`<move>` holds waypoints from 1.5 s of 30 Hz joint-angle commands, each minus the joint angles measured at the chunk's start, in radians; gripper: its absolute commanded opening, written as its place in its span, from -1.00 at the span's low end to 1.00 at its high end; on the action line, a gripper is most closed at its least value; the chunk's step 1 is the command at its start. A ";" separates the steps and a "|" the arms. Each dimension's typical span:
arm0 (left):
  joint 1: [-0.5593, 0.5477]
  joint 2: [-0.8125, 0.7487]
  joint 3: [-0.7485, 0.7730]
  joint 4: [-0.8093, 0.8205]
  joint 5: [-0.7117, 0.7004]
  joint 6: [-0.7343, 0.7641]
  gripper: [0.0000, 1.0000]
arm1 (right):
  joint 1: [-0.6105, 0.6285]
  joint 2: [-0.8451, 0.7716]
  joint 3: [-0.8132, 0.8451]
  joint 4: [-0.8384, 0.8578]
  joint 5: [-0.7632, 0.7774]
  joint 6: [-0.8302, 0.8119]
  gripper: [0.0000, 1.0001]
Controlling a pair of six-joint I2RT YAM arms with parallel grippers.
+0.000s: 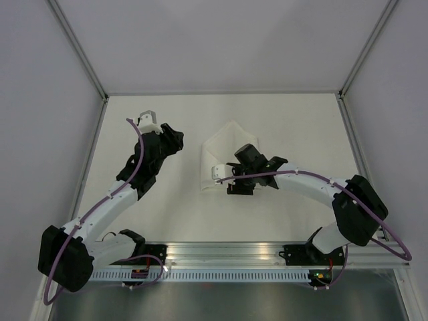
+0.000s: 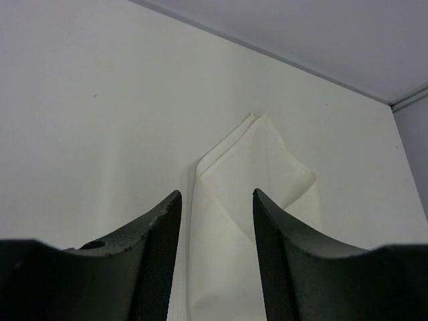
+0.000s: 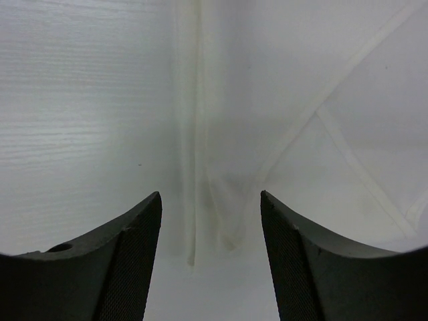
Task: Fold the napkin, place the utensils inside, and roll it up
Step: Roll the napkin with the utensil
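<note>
The napkin (image 1: 224, 142) lies folded on the table's middle, a white shape with a point towards the back and overlapping flaps. My right gripper (image 1: 242, 168) hangs over its near right part, open and empty. In the right wrist view the napkin's layered left edge (image 3: 194, 134) and seams run between the open fingers (image 3: 137, 254). My left gripper (image 1: 175, 139) is left of the napkin, apart from it, open and empty. In the left wrist view the napkin (image 2: 257, 170) lies ahead between the fingers (image 2: 157, 254). No knife shows in any view.
White table (image 1: 301, 127) with grey walls at the back and both sides. A metal rail (image 1: 221, 253) with the arm bases runs along the near edge.
</note>
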 commanded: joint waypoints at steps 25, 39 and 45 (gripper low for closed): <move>0.043 0.028 0.003 -0.004 0.112 0.063 0.04 | 0.087 0.214 -0.012 0.157 0.139 -0.061 0.09; 0.043 0.054 0.033 -0.044 0.169 0.114 0.04 | 0.044 0.308 0.058 -0.050 0.044 -0.113 -0.14; 0.043 0.045 0.033 -0.051 0.193 0.120 0.04 | 0.021 0.355 0.080 -0.096 0.013 -0.112 -0.38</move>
